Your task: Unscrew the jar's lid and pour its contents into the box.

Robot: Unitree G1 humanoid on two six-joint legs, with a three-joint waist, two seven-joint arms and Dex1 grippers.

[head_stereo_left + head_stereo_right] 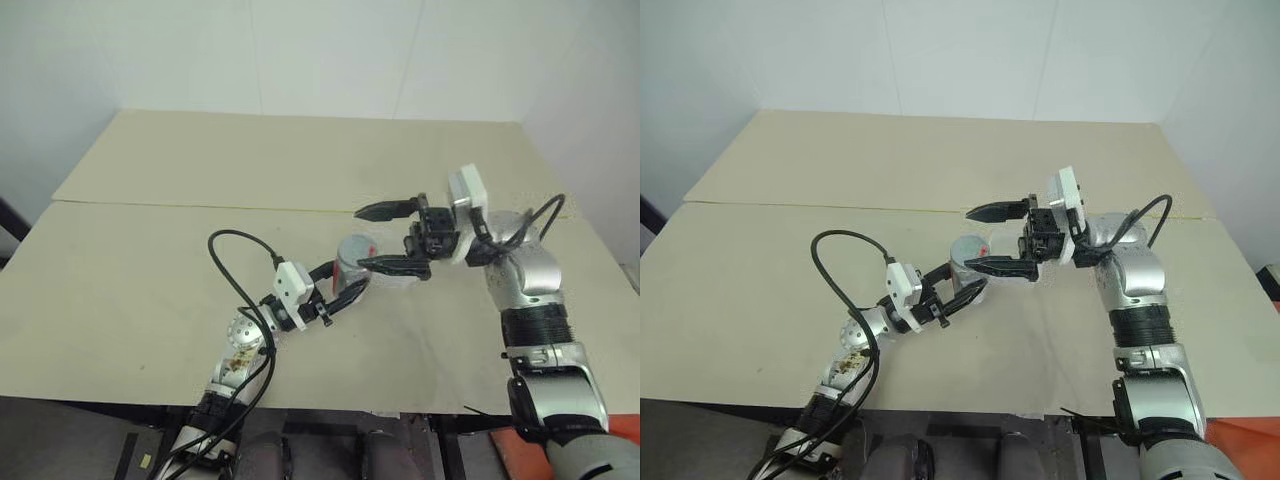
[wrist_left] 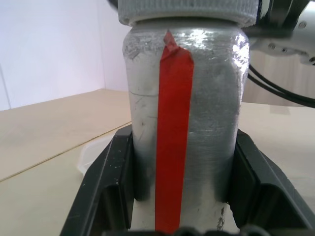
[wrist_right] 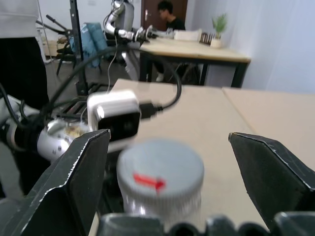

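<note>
My right claw (image 1: 392, 238) stands released, fingers spread either side of the lid (image 3: 160, 167) just below it, on the upright jar (image 2: 184, 128) that my left claw (image 1: 340, 285) grips clenched above the table (image 1: 150, 260).

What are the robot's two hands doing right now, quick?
Left tool: shut on the jar.
Right tool: open, empty, fingers spread either side of the lid.

One jar (image 1: 352, 262), one lid (image 3: 160, 165), one box (image 2: 93, 153), two grippers: left gripper (image 1: 343, 287), right gripper (image 1: 378, 238).
</note>
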